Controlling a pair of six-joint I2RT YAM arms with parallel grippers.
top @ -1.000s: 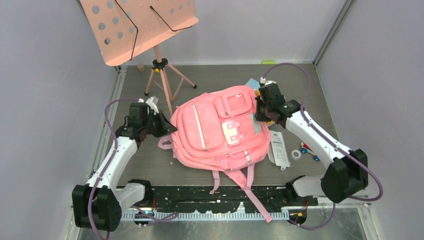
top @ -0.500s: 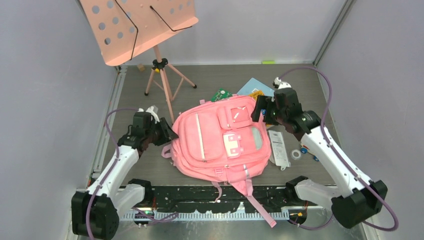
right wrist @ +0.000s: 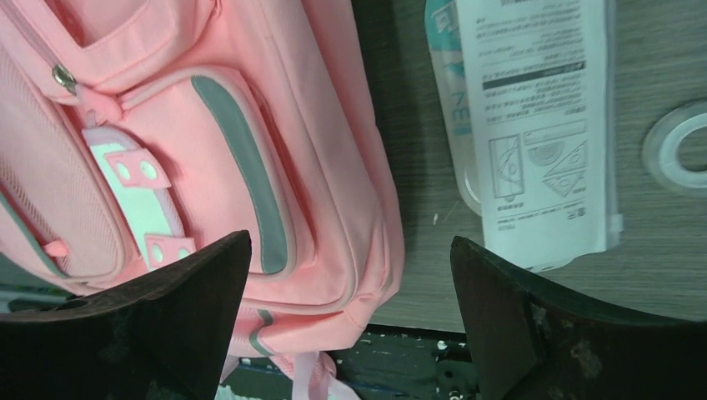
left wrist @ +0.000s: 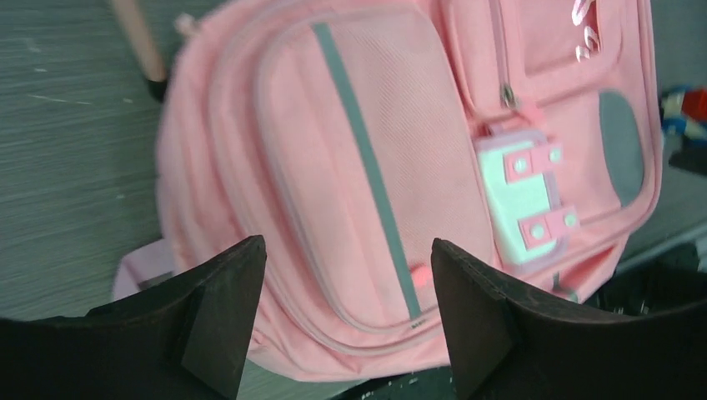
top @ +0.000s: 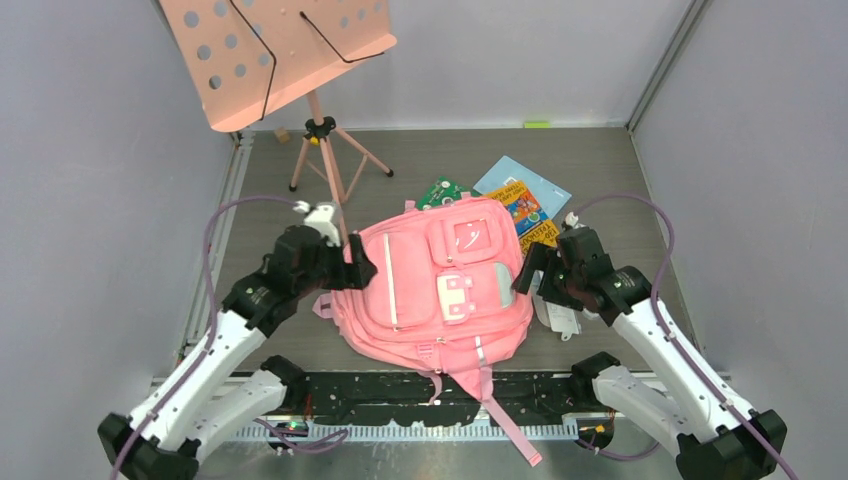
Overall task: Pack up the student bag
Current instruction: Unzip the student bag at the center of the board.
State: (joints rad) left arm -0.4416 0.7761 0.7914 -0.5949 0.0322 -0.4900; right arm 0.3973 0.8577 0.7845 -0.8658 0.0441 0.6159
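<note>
Reaching inward from either side, both arms bend at the elbow and flank the large soft pink fabric backpack point(top: 440, 285), which lies front-up in the middle of the grey tabletop point(top: 430, 152). The left tool point(top: 356, 264) sits just beside the bag's left edge with its dark fingers point(left wrist: 218, 310) spread wide and gripping nothing. The right tool point(top: 528, 270) is at the bag's right edge, equally wide and empty. The front pockets look zipped, and what is inside the bag cannot be seen. Its pink straps point(top: 505, 400) trail over the near edge between the arm bases. Behind the bag lie a light blue thin book point(top: 508, 174), a colourful picture book point(top: 520, 205) and a green card point(top: 440, 190), partly tucked under its top. A white printed packet point(right wrist: 534, 125) and a clear tape ring point(right wrist: 679, 150) lie on the right beneath the right arm. A salmon-pink perforated music stand point(top: 280, 55) on a tripod rises at the far left.
</note>
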